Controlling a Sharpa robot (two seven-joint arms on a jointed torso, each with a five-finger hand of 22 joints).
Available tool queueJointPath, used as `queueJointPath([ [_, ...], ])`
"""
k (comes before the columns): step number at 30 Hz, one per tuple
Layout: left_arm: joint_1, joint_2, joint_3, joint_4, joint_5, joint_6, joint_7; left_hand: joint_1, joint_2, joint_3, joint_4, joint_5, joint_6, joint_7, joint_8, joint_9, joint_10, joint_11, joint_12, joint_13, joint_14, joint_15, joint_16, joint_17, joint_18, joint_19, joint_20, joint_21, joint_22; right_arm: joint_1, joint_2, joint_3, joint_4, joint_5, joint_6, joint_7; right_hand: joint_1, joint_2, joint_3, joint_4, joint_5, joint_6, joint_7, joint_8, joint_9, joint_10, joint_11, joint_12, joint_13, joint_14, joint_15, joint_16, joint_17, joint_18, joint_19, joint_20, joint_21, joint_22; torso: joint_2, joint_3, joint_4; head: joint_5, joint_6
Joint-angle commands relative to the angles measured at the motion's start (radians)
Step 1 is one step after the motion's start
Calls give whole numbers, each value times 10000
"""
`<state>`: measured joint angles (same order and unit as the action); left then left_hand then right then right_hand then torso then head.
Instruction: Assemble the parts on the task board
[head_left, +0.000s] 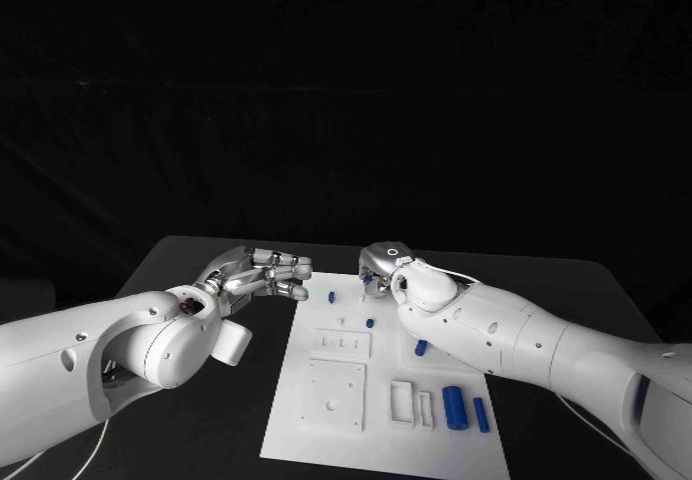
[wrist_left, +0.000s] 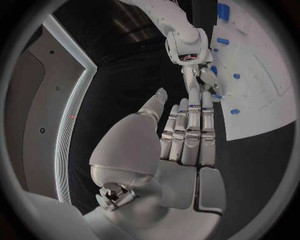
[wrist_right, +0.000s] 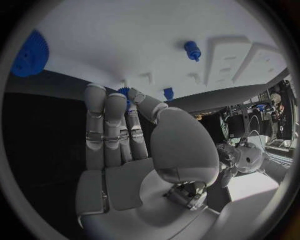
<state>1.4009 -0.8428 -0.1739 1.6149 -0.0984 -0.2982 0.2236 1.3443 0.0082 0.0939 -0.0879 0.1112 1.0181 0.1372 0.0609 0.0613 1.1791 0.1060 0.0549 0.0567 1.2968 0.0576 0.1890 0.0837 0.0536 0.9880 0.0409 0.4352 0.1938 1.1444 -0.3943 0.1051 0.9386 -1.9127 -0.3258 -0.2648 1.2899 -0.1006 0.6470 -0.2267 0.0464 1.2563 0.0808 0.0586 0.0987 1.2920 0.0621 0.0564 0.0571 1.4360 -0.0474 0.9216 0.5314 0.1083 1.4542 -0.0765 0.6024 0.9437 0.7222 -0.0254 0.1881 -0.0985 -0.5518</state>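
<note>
At the far edge of the task board (head_left: 378, 440), a flat, matte white plate with raised rectangular frames and shallow recesses moulded into it, the right hand (head_left: 384, 264) is reaching down, its silver segmented fingers (wrist_right: 105, 120) curled in toward the thumb. In the right wrist view their tips are meeting a small blue toothed part (wrist_right: 124, 93) right at the board's far edge; I cannot tell whether that hand is pinching the part or only touching it.

The left hand (head_left: 267, 273) is hovering over the black table (head_left: 188, 260) just off the board's far left corner, holding nothing, with its metallic fingers (wrist_left: 190, 125) extended side by side and the thumb standing apart from them. Both arms are wearing smooth, glossy white shells with rounded joints.

Small blue parts are lying scattered across the board. A short peg (head_left: 332, 297) is standing near the far left corner, and another small one (head_left: 371, 323) is sitting further in, toward the middle. A slim blue piece (head_left: 421, 347) is lying beside the right forearm. Near the near right corner, a thick blue cylinder (head_left: 456, 407) is lying next to a thinner blue bar (head_left: 480, 414), both lengthwise and parallel, just beside two upright white rectangular frames (head_left: 402, 402). In the right wrist view a round blue gear (wrist_right: 29, 54) with fine teeth is resting on the white surface, and a small stepped blue pin (wrist_right: 192, 49) is lying well apart from it.
</note>
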Motion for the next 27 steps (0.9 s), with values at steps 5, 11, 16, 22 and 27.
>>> queueJointPath([
  [5,20,26,8,21,-42,152,36,-50,1,-73,-6,-41,65,-1,41,16,-90,-12,33,17,-64,-4,33,4,-72,-74,-14,41,-11,-34,66,-19,-112,-24,266,68,8,47,35,15,42,29,17,54,10,359,-289,25,32,14,-53,-64,-24,164,98,-2,-119,49,12,-16,-2,-17,-5],
  [11,21,44,8,38,-45,158,29,-50,1,-73,-6,-41,65,-1,41,16,-90,-12,33,17,-64,-4,33,4,-72,-74,-14,41,-11,-38,140,-37,-204,-10,372,125,2,47,37,7,47,22,21,54,11,349,-285,25,33,12,-48,-71,-33,163,96,4,-155,75,14,-25,-2,-30,-5],
  [16,21,60,8,72,-56,179,18,-50,1,-73,-6,-41,65,-1,41,16,-90,-12,33,17,-64,-4,33,4,-72,-74,-14,41,-11,-74,199,-139,-362,13,421,160,1,54,33,2,47,14,23,53,11,340,-283,24,32,13,-48,-74,-38,168,99,5,-195,77,16,-29,10,-46,1],
  [22,23,46,8,76,-66,172,14,-7,4,-101,15,-51,63,3,42,16,-102,-8,32,16,-67,-4,40,1,-70,-77,-13,69,-72,-127,216,-208,-451,39,433,179,1,54,33,2,47,14,23,53,11,340,-283,24,32,13,-48,-74,-38,168,99,5,-195,77,20,-24,15,-23,-27],
  [27,28,34,8,70,-83,168,13,-7,4,-101,15,-51,63,3,42,16,-102,-8,32,16,-67,-4,40,1,-70,-77,-13,69,-72,-142,181,-224,-463,45,434,163,1,54,33,2,47,14,23,53,11,340,-283,24,32,13,-48,-74,-38,168,99,5,-195,77,23,-36,-7,-10,-36],
])
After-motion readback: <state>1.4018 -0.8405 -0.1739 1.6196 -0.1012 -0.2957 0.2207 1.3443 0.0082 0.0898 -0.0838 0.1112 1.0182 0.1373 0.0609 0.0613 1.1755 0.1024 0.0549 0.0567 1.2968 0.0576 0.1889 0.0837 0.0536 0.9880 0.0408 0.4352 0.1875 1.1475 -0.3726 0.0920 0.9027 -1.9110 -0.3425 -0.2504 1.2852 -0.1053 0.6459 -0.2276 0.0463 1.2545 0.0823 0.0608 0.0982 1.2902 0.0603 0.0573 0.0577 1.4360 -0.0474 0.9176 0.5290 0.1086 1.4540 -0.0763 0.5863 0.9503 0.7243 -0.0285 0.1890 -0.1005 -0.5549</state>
